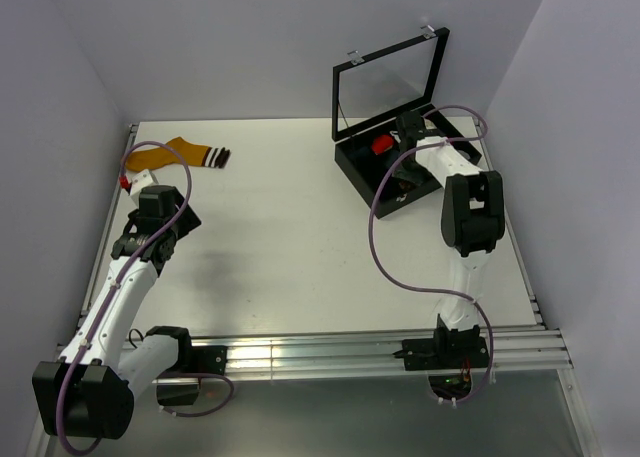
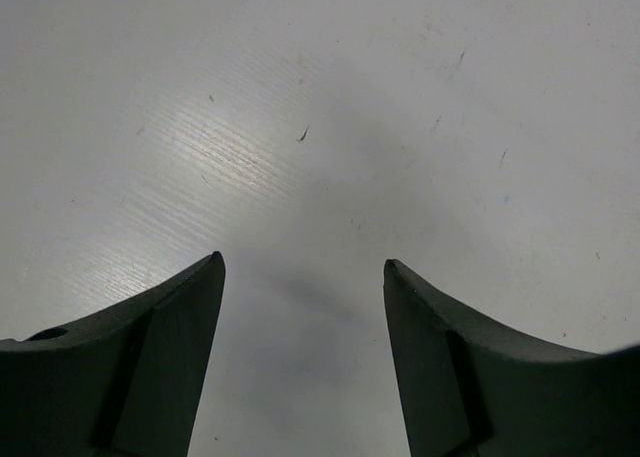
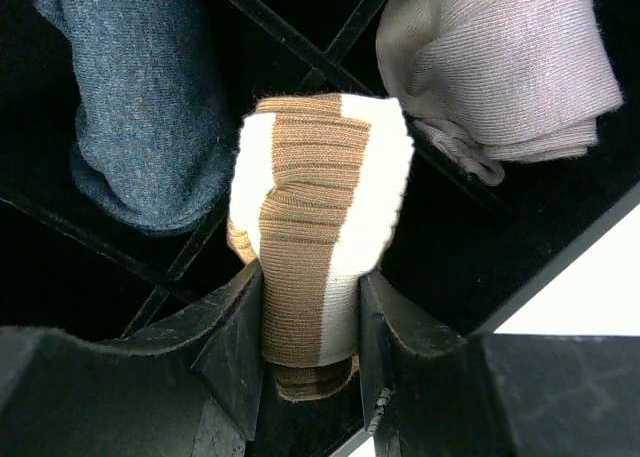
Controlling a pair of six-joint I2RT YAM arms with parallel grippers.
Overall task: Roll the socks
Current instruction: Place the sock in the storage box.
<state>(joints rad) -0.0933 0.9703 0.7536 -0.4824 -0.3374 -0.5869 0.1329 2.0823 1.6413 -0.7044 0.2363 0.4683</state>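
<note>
Jaws of right gripper [image 3: 310,285] pinch rolled brown sock [image 3: 320,187], centre frame, over black box [image 3: 520,247] dividers. Left gripper [image 2: 303,267] jaws wide apart above table [image 2: 300,97]. Mustard sock [image 1: 180,155] upper left.

Left arm [image 1: 116,291] and right arm [image 1: 461,274]: white links, black joint housings. Purple cable [image 1: 372,235] along each. Fingers [image 2: 150,377] matte black, wedge-shaped.

Ribbed knit brown sock [image 3: 315,197]; matt black right pincer [image 3: 310,322]; smooth white table [image 2: 300,127]

No lettering, label, brand, number or sign is being shown legibly on anything in view.
</note>
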